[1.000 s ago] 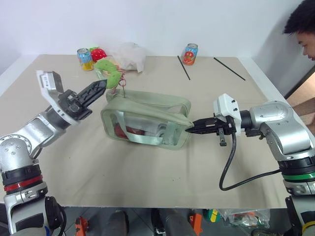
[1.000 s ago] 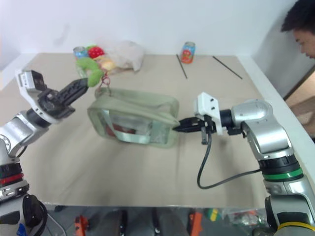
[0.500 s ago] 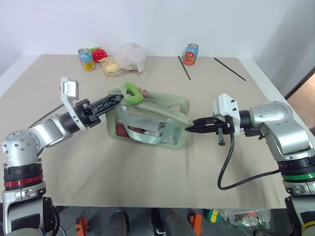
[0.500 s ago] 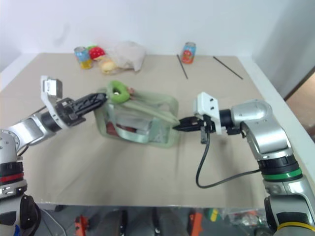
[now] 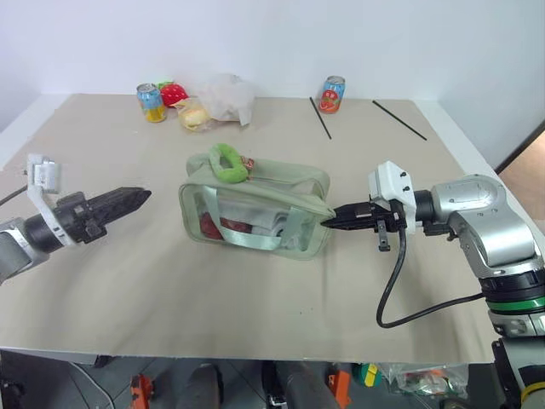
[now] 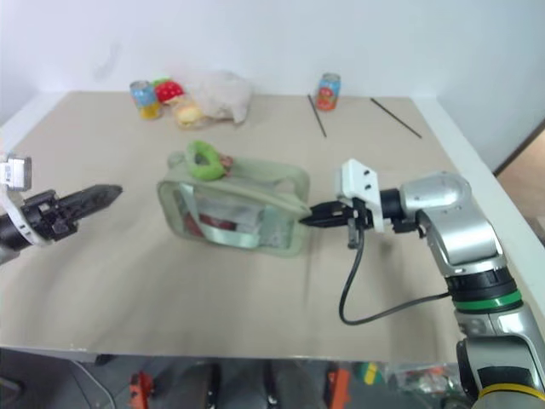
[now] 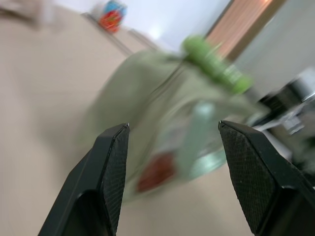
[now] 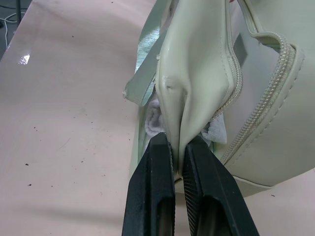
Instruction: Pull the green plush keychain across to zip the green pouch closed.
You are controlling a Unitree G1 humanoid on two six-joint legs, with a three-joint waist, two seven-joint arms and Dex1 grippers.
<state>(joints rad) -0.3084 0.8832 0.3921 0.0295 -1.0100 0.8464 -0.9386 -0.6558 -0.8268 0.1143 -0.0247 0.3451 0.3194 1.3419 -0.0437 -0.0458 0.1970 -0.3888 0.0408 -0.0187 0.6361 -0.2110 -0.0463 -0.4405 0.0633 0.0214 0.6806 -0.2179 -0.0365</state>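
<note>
Left gripper [image 5: 140,195] withdrawn (pouch [image 7: 162,128] blurred)

Beige table [image 5: 128,273]: green pouch [image 5: 255,209], two cans [image 5: 151,102], white bag [image 5: 226,95], black sticks [image 5: 318,117].

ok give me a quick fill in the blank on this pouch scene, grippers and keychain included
1. The right gripper is shut on the ____ of the green pouch.
2. The left gripper is ____, apart from the pouch.
3. The green plush keychain lies at the end of the pouch nearer the robot's ____ arm.
4. Beside the white plastic bag at the table's far edge stands a drink ____.

Missing words: edge; open; left; can
</note>
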